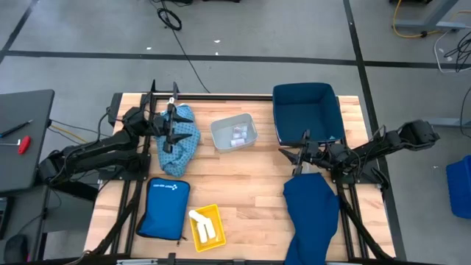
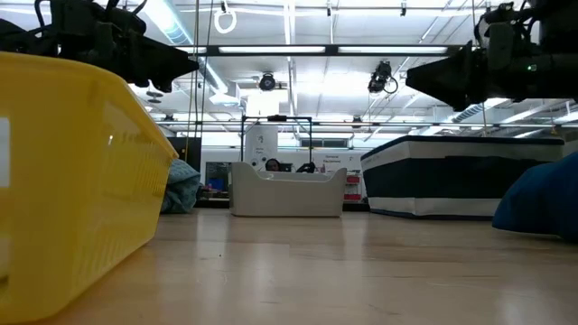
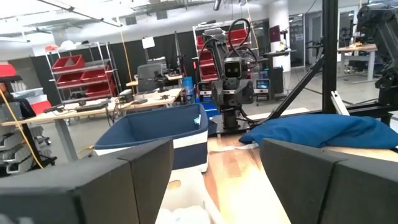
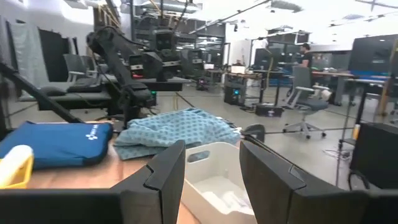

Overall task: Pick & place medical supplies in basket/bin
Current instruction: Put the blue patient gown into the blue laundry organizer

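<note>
From above, my left claw hovers over the light blue patterned cloth, my right claw beside the navy cloth, which the table edge cuts off. At table height, a yellow tray blocks much. Wrist views show both claws parted, empty.

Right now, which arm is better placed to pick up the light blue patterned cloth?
Left, probably. The left gripper hangs open right above the light blue patterned cloth, while the right gripper waits across the table by the navy cloth and the navy bin.
</note>
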Robot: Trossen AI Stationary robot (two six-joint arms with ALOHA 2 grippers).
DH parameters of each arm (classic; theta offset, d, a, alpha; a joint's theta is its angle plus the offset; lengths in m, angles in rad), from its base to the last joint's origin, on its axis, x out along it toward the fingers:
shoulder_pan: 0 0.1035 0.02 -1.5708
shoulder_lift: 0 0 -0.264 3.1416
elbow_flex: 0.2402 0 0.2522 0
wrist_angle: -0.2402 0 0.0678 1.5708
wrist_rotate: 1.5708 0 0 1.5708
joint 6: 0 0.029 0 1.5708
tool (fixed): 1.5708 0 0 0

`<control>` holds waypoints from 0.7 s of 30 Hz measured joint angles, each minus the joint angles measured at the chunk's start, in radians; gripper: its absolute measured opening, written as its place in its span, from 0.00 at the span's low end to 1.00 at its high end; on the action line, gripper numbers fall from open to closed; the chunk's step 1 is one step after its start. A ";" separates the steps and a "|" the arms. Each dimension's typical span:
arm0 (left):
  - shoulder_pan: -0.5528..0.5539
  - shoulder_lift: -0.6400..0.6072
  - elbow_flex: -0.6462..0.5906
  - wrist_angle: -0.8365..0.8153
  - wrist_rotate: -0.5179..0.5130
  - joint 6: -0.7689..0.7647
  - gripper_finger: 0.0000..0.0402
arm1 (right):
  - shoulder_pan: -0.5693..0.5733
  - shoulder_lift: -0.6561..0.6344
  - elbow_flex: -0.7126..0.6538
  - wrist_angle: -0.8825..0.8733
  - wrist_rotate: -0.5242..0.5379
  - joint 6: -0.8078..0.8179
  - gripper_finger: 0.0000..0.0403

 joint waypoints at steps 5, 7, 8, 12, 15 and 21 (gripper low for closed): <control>0.000 0.000 0.000 -0.002 -0.022 0.009 0.61 | -0.017 0.000 0.001 -0.036 -0.016 0.038 0.40; 0.000 0.000 0.000 -0.002 -0.022 0.010 0.61 | -0.017 0.000 0.012 -0.075 -0.040 0.078 0.40; 0.000 0.000 0.000 -0.002 -0.022 0.010 0.61 | -0.015 0.000 0.025 -0.114 -0.055 0.102 0.40; 0.000 0.000 0.000 -0.002 -0.022 0.009 0.61 | 0.002 0.000 0.135 -0.394 -0.100 0.196 0.40; 0.000 0.000 0.000 -0.007 -0.022 0.007 0.61 | 0.022 0.001 0.277 -0.728 -0.108 0.254 0.40; 0.000 0.000 0.000 -0.012 -0.022 0.000 0.61 | 0.057 0.001 0.557 -1.284 -0.219 0.444 0.40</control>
